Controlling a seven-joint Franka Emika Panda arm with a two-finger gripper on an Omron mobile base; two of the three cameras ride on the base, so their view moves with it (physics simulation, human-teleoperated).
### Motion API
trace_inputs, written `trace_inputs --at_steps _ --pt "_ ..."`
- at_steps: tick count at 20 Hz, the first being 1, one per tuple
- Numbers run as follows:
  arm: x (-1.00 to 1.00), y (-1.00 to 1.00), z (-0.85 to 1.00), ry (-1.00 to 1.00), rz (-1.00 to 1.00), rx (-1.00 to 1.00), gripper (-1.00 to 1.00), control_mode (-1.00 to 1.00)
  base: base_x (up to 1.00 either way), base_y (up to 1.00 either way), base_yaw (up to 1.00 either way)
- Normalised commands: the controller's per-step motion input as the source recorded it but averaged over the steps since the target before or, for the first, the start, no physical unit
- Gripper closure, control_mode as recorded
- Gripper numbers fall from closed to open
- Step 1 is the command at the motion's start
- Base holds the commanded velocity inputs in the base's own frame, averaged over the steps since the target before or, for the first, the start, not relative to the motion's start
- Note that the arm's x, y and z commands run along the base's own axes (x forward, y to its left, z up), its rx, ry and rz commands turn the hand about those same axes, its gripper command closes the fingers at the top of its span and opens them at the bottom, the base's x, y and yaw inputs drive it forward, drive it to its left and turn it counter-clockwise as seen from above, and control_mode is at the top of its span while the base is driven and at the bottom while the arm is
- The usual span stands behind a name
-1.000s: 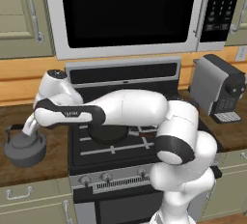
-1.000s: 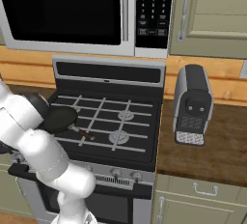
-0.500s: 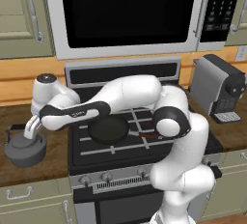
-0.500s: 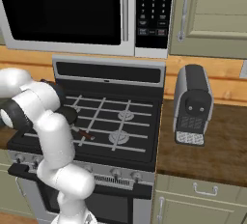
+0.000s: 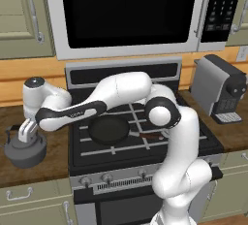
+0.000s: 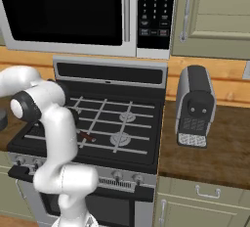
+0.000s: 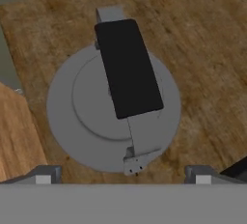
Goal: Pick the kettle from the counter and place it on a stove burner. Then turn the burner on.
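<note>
Now claw (image 5: pixel 24 133) hangs right over the kettle (image 5: pixel 25 150), jaws spread wide, nothing pinched; a second ago it was already over it at about the same height. From the hand camera the kettle's (image 7: pixel 114 107) black handle lies ahead of the fingertips (image 7: pixel 43 175), not yet between them. Kettle stays on the counter (image 5: pixel 43 168), frying pan (image 5: pixel 108 129) beside it on the stove.

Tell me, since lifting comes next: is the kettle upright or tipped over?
Upright. The kettle sits flat on the counter, and the hand view looks straight down on its round lid and handle.
</note>
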Motion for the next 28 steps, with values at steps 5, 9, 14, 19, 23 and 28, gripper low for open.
trace_inputs --at_steps 5,9,14,19,23,28 --pt "0.21 0.05 -0.07 0.00 0.00 0.00 -1.00 -1.00 0.00 0.00 0.00" --pt "0.16 0.01 -0.19 0.00 0.00 -0.01 -1.00 -1.00 0.00 0.00 0.00" --pt "0.13 0.00 -0.27 0.00 0.00 -0.02 -1.00 -1.00 0.00 0.00 0.00" --pt "0.02 0.00 -0.48 0.00 0.00 -0.06 -1.00 -1.00 0.00 0.00 0.00" --pt "0.00 0.00 -0.08 0.00 0.00 0.00 -1.00 -1.00 0.00 0.00 0.00" --pt "-0.01 0.00 0.00 -0.01 0.00 0.00 1.00 -1.00 0.00 0.00 0.00"
